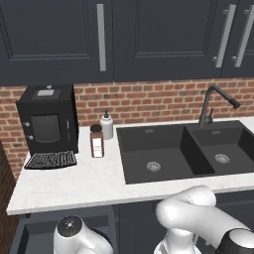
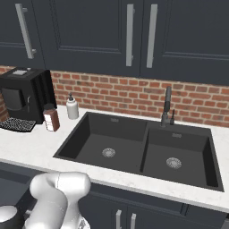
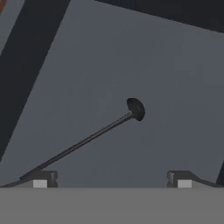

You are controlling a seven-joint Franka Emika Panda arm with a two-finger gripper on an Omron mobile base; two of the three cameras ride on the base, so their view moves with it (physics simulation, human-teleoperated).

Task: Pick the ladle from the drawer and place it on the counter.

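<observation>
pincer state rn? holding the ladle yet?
Pincer: open, holding nothing; fingertips spread wide above the ladle, which lies on the drawer floor.

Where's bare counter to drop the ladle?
Free: the counter strip between the coffee machine and the sink, in front of the jar and soap bottle. Crowded: back-left corner by those. Ladle still lies in the drawer.
</observation>
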